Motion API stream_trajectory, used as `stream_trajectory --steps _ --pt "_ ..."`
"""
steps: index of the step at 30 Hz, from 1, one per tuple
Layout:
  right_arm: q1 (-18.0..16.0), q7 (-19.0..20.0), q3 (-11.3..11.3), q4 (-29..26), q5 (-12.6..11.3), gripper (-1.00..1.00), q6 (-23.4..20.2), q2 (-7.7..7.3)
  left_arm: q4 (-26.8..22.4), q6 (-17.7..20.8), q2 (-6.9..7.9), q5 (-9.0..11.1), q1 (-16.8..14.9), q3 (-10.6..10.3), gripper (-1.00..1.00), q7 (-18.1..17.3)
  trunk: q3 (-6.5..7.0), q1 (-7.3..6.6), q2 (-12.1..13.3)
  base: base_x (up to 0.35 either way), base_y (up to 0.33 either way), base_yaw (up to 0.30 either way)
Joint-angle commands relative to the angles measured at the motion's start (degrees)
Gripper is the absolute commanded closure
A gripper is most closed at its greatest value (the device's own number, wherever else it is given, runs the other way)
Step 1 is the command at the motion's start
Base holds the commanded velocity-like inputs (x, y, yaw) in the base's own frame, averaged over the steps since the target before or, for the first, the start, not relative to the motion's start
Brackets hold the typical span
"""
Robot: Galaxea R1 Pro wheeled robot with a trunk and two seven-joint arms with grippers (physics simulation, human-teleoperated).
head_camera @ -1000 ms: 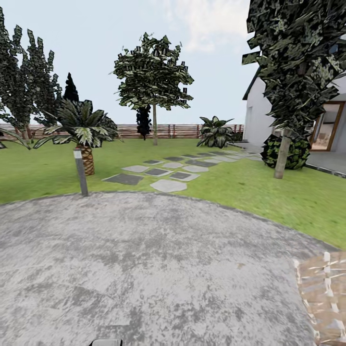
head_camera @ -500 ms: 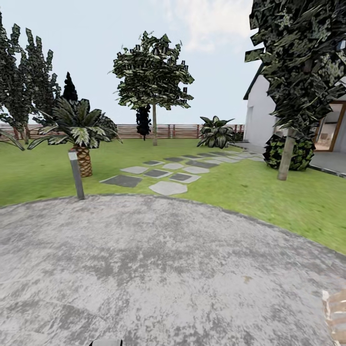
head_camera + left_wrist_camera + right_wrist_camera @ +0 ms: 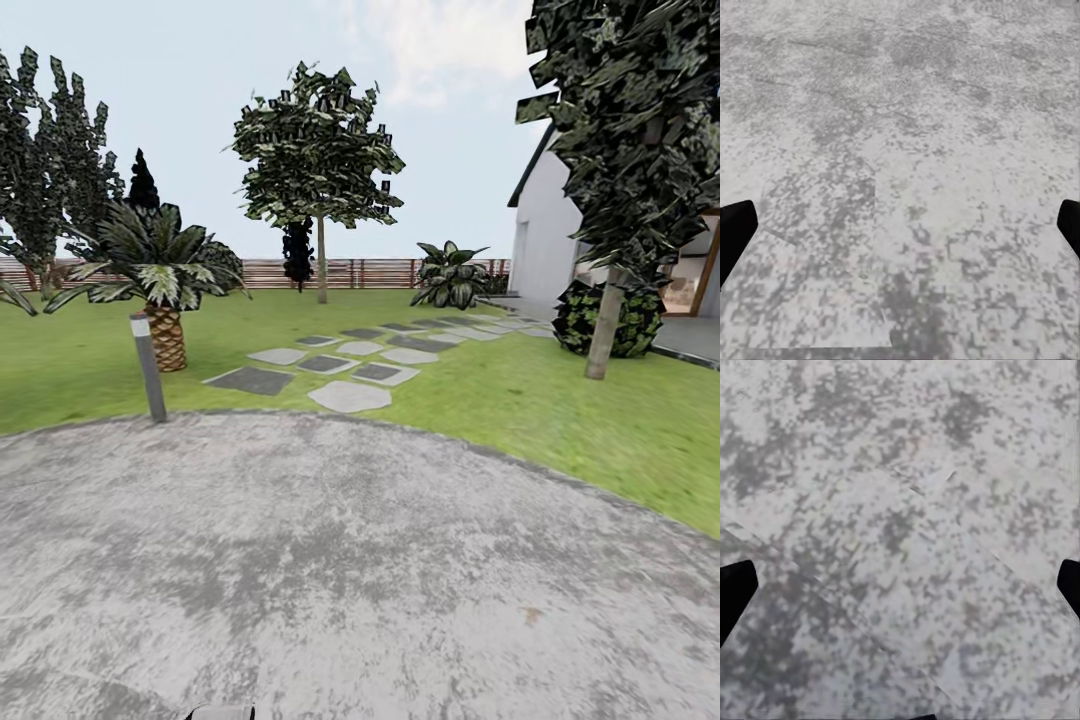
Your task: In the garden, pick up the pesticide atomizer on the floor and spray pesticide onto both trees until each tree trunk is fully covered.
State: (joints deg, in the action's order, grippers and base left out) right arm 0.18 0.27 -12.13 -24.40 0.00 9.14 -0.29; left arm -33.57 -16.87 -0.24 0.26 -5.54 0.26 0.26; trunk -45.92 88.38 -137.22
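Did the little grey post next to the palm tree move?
No. The post slid left in the head view, but the palm and the lawn edge slid left with it, so the camera moved forward. The post keeps its place beside the palm.

paving (image 3: 340, 560): rough mottled grey concrete | fence (image 3: 380, 272): brown wooden slats | lawn (image 3: 560, 400): matt grass

Open paving (image 3: 340, 560); bollard (image 3: 148, 366) left.

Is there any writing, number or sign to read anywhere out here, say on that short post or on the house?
None can be read.
The short post by the paving: plain, with no lettering.
The white house: no sign or number shows on its wall.
The wooden fence: bare slats.
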Motion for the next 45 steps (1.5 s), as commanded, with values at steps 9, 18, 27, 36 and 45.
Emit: stream_trajectory --steps 9,18,27,36,45 --pt "0.0 0.0 0.0 0.0 0.0 -1.00 0.0 0.01 0.0 0.0 0.00 0.0 0.0 0.0 -1.00 0.0 0.00 0.00 0.0 0.329 0.087 0.000" --pt "0.0 0.0 0.0 0.0 0.0 -1.00 0.0 -0.01 0.0 0.0 -0.01 0.0 0.0 0.0 -1.00 0.0 0.00 0.00 0.0 0.329 0.111 0.000" --pt "0.0 0.0 0.0 0.0 0.0 -1.00 0.0 -0.04 0.0 0.0 -0.01 0.0 0.0 0.0 -1.00 0.0 0.01 0.00 0.0 0.329 0.111 -0.019" --pt "0.0 0.0 0.0 0.0 0.0 -1.00 0.0 0.00 0.0 0.0 -0.02 0.0 0.0 0.0 -1.00 0.0 0.27 0.00 0.0 0.329 0.111 -0.184" --pt "0.0 0.1 0.0 0.1 -0.1 -1.00 0.0 -0.01 0.0 0.0 0.01 0.0 0.0 0.0 -1.00 0.0 0.63 0.00 0.0 0.329 0.111 -0.234"
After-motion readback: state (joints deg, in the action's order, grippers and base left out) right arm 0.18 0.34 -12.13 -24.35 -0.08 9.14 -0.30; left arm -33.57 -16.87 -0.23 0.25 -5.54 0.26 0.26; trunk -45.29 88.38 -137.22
